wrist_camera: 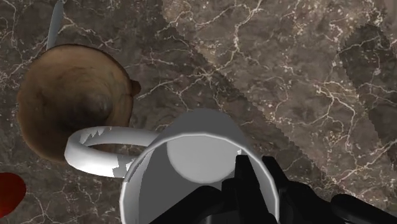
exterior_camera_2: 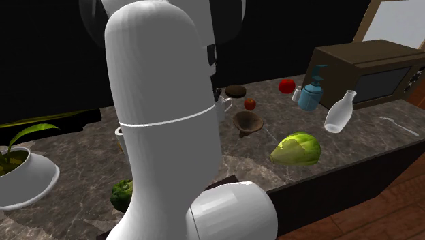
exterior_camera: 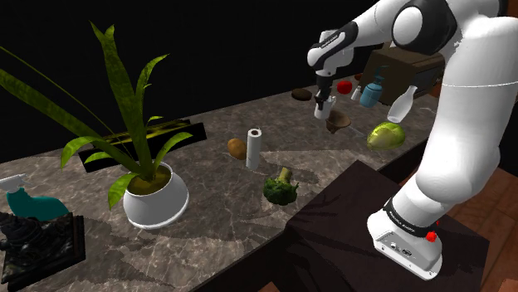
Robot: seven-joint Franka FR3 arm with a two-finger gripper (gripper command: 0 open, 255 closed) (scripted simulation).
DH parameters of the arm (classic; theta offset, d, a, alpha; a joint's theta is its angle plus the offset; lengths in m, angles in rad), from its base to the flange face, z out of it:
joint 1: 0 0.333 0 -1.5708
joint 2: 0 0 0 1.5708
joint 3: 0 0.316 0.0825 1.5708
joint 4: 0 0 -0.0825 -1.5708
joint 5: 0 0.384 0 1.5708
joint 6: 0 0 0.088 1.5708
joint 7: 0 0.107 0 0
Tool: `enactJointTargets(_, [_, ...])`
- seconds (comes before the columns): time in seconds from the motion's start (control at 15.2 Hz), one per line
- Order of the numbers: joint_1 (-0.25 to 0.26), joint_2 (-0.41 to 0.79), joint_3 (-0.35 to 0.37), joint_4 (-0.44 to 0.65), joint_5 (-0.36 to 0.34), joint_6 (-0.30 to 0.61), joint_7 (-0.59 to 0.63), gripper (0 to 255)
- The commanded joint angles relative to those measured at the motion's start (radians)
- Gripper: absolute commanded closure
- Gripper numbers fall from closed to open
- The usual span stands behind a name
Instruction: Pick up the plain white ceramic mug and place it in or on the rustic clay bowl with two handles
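Now, with the gripper (wrist_camera: 257,181) clamped on the white mug (wrist_camera: 191,156) at its rim and the brown bowl (wrist_camera: 70,102) lying below and beside the gripper, shift over the bowl's middle, then lower the mug gently

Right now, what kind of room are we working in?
Probably a kitchen: a dark marbled counter carrying a microwave, a blue soap bottle, and produce such as a cabbage and broccoli.

Beneath our jaws' clasped mug (wrist_camera: 197,146) we find open counter (wrist_camera: 305,76); the brown bowl (wrist_camera: 70,102) and a red fruit (wrist_camera: 7,191) crowd one side
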Motion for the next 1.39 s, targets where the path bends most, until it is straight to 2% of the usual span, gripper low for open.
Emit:
enactJointTargets(0.0, [-0.031, 0.021, -0.009, 0.035, 0.007, -0.013, -0.04, 255])
enactJointTargets(0.53, [-0.185, 0.167, -0.027, 0.282, 0.05, -0.106, -0.205, 255])
enactJointTargets(0.99, [-0.341, 0.348, -0.025, 0.603, 0.093, -0.236, -0.321, 255])
enactJointTargets(1.32, [-0.342, 0.375, -0.018, 0.579, 0.1, -0.187, -0.319, 255])
